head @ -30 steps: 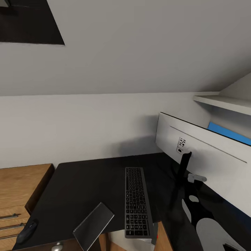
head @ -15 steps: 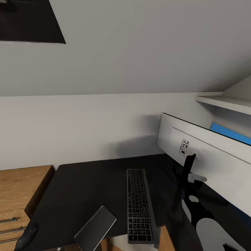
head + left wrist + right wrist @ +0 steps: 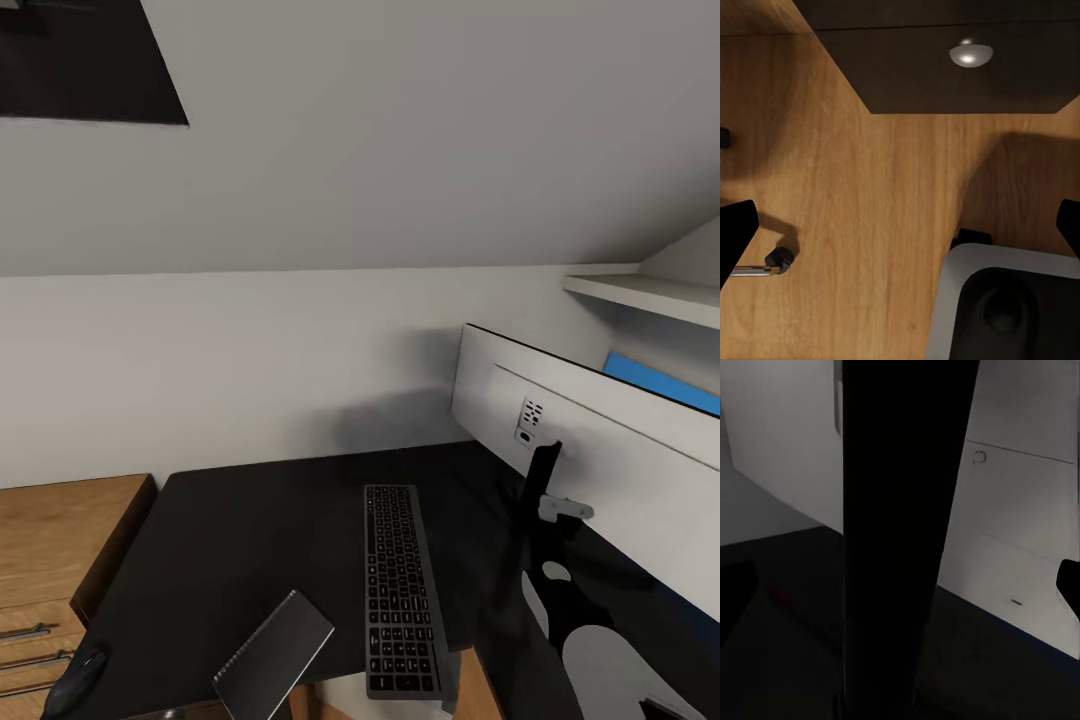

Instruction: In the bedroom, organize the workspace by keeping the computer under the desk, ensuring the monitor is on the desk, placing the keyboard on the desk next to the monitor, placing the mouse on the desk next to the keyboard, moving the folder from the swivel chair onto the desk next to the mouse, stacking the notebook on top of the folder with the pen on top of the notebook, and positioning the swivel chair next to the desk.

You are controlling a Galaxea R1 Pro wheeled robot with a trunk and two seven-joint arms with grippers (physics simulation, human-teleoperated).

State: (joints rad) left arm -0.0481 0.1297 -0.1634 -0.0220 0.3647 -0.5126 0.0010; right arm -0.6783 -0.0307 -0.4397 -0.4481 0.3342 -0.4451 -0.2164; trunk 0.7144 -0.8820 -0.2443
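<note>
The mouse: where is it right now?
In the head view the mouse sits at the desk's near left corner, beside the wooden drawer chest and left of the notebook.

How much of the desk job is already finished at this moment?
Done, it seems: the monitor stands on the desk, and the keyboard lies beside it. The mouse sits at the desk's near left corner, well apart from the keyboard, so it likely needs moving. The notebook overhangs the front edge, with no folder beneath it. Nothing seems to be in hand. Folder, pen and chair steps are left.
</note>
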